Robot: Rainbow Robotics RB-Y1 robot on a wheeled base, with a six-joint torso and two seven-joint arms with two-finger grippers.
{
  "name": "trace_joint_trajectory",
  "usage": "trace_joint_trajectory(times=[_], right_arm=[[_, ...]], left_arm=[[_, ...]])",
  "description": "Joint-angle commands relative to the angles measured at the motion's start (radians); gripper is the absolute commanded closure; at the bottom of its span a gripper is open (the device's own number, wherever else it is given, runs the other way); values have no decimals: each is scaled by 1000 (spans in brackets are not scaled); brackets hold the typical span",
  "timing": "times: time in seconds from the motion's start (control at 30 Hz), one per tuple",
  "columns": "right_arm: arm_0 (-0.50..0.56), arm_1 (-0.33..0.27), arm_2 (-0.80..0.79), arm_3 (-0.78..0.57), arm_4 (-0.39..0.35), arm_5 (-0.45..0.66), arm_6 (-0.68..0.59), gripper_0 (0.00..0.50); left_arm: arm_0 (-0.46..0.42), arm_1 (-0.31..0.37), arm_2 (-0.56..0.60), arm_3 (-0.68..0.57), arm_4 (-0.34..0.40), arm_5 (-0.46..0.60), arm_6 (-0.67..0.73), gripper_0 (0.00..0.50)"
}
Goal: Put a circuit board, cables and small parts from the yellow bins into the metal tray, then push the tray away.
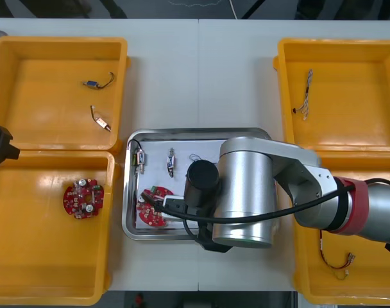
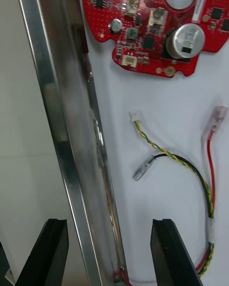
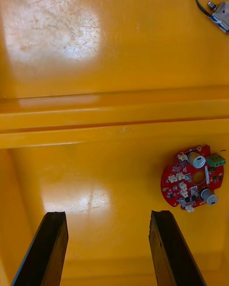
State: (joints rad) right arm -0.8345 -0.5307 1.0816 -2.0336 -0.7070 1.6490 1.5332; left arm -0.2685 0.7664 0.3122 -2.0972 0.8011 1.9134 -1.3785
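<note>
A: Status?
B: Round red circuit board (image 2: 152, 28), red-and-yellow cable (image 2: 191, 167) and small metal parts (image 1: 171, 162) are placed in the shiny metal tray (image 2: 62, 138). Right gripper (image 2: 109, 229) is held open and empty over the tray rim. Left gripper (image 3: 107, 219) is parked open over a yellow bin (image 3: 71, 186).
A: Remaining?
B: Loading is judged done; the tray push is not yet made.

Light grey flat table (image 1: 163, 77), dark floor strip (image 1: 182, 8) beyond far edge.
Thin straight seam (image 1: 199, 70) splits tabletop down the middle.
</note>
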Motion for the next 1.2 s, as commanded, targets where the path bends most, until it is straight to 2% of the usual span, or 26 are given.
trace_joint_trajectory(times=[0.03,0.33,0.8,1.0,1.03,1.07,1.1,1.13,1.17,1.2], right_arm=[[-35,48,52,-7,35,-17,19,0],[-35,81,104,26,67,-21,16,0],[-35,87,181,93,144,-83,15,0],[-35,100,181,93,138,-83,8,0],[-35,101,181,93,138,-83,7,14],[-35,103,181,92,138,-81,7,76],[-35,104,181,92,136,-81,5,185],[-35,104,181,92,136,-81,5,185],[-35,106,181,93,133,-80,1,365],[-35,106,181,90,133,-80,-1,404]], left_arm=[[-54,51,39,3,23,6,10,0],[-58,67,39,32,50,6,15,0],[-57,82,39,42,70,6,22,0],[-55,83,38,48,70,6,21,0],[-55,82,38,49,72,6,22,0],[-55,82,39,51,72,6,21,0],[-55,82,39,54,72,6,21,0],[-55,82,39,54,72,6,21,0],[-54,82,38,54,72,6,19,0],[-54,83,38,54,72,6,19,0]])
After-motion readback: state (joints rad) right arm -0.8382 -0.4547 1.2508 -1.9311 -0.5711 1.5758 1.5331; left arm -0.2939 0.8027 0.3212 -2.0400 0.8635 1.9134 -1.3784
